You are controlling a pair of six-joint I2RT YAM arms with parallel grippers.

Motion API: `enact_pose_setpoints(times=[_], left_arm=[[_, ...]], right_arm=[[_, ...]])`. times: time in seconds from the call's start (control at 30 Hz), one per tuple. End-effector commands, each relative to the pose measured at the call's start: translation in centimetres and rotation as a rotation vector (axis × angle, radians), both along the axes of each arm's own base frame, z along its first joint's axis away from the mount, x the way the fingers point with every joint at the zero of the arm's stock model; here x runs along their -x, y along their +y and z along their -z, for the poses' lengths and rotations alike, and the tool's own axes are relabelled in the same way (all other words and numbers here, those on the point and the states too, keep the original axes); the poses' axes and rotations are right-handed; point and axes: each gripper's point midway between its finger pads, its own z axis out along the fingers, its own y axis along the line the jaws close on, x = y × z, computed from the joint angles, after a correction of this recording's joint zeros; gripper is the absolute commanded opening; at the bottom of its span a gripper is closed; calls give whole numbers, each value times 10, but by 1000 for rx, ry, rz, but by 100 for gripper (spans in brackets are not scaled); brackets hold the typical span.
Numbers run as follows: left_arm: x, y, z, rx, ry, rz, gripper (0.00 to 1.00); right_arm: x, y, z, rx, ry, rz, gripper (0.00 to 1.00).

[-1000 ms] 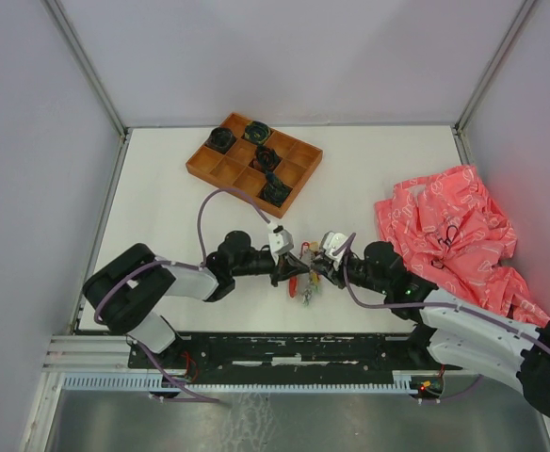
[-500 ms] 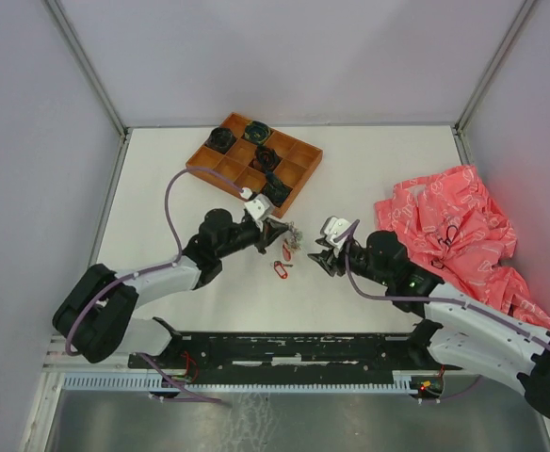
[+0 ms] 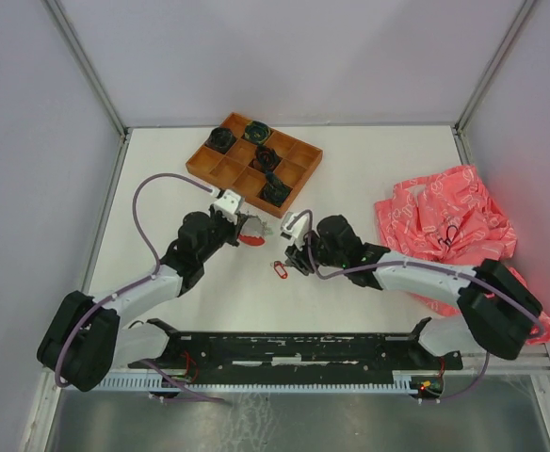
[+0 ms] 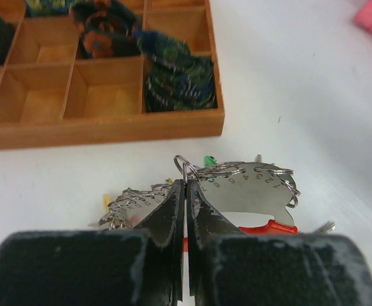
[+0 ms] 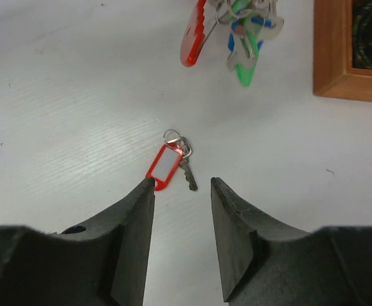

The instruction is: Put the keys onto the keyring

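**Top external view.** The fingertips of the left gripper (image 3: 244, 226) are lying under the wrist camera housing, so their state is not readable here. The keyring (image 3: 251, 239) is showing as a grey and red cluster at the fingertip end. The right gripper (image 3: 298, 260) is pointing down at the red-tagged key (image 3: 280, 270), which is too small to resolve. The table (image 3: 369, 169) is presenting a flat, matte white surface, and pale panel walls (image 3: 294, 56) are enclosing it. A crumpled pink patterned bag (image 3: 444, 221) is lying well to the outer side of the right gripper.

**Left wrist view.** The black fingers (image 4: 173, 210) are pressed together, pinching a thin wire ring of the keyring. The grey stamped metal plate (image 4: 246, 191) is hanging just past the tips; the fingers are covering most of the red part. The keys (image 4: 208, 159) are bunching behind the plate, mostly hidden. Beyond them a compartmented wooden tray (image 4: 109, 124) is holding dark coiled bundles (image 4: 176, 80) and is cut off by the frame.

**Right wrist view.** The fingers are spread, with nothing between them. The red-tagged key is lying flat on the table just ahead of the fingertips. Farther ahead the keyring (image 5: 192, 38) is hanging with green and blue tags, cropped at the top edge.
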Motion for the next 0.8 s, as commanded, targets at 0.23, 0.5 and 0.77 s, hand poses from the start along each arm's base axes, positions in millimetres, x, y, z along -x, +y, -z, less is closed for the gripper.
enact_pose_setpoints(times=[0.23, 0.5, 0.77], left_arm=[[-5, 37, 23, 9, 54, -195, 3], [-4, 35, 23, 14, 59, -190, 3], [-3, 32, 23, 10, 59, -168, 3]], right_arm=[[-15, 74, 26, 15, 8, -73, 46], [-22, 75, 57, 119, 20, -42, 42], [-27, 63, 77, 211, 35, 16, 34]])
